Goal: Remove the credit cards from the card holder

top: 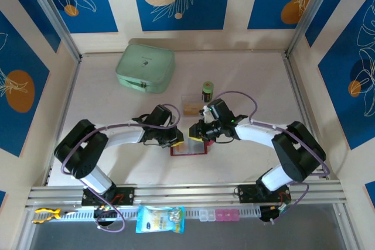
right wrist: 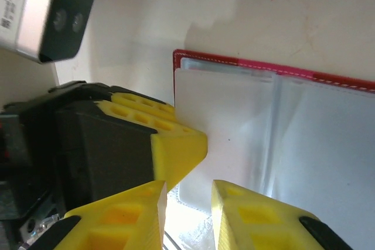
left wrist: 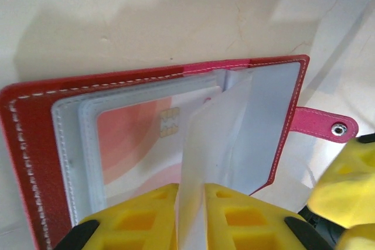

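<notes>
though pale, table (top: pixel 246 80) amid blue panels (top: pixel 205 10)

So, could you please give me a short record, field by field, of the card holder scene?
card holder: open on the table
left hand: opening around a clear sleeve
right hand: jaws apart at the holder's edge, nothing clearly held
chip card: inside a sleeve
tan card: on the table beside the green can
</notes>
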### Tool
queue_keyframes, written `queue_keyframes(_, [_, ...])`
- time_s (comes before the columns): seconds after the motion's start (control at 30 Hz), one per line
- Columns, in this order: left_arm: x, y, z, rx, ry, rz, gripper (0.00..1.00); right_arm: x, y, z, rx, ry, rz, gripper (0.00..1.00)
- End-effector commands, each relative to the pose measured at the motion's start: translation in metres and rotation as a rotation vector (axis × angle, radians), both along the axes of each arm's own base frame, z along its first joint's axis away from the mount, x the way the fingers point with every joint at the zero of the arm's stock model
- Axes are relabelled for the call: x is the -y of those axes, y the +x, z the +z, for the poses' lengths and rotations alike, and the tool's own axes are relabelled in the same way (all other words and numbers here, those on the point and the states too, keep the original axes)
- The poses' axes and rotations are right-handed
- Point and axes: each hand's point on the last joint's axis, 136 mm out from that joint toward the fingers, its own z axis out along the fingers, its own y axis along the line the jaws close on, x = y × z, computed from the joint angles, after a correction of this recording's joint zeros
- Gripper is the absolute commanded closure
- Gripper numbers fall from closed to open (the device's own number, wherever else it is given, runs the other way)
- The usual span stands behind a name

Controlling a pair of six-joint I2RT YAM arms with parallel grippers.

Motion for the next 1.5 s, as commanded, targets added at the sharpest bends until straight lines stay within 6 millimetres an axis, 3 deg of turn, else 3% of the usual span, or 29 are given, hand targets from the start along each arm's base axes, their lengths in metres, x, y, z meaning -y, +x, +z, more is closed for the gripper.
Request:
queue_keyframes(0.0, [0.013, 0.0, 0.021, 0.02, -0.039, -0.033, 0.83, 0.012, 0.001, 0.009, 0.006, -0.023, -0.015, 0.73])
queue_keyframes(0.6, [0.06, 0.006, 0.03, 0.027, -0.073, -0.122, 0.75, 0.045, 0.004, 0.024, 0.032, -0.011, -0.083, 0.73])
queue_keyframes(0.93, [0.077, 0.015, 0.04, 0.045, -0.107, -0.137, 0.65, 0.057, 0.004, 0.031, 0.043, -0.012, -0.105, 0.72])
queue_keyframes(1.23, [0.068, 0.015, 0.038, 0.054, -0.084, -0.125, 0.63, 0.057, 0.004, 0.03, 0.035, -0.01, -0.108, 0.72])
queue_keyframes(1.47, [0.041, 0.016, 0.034, 0.057, -0.058, -0.075, 0.64, 0.048, 0.004, 0.026, 0.024, -0.012, -0.094, 0.73])
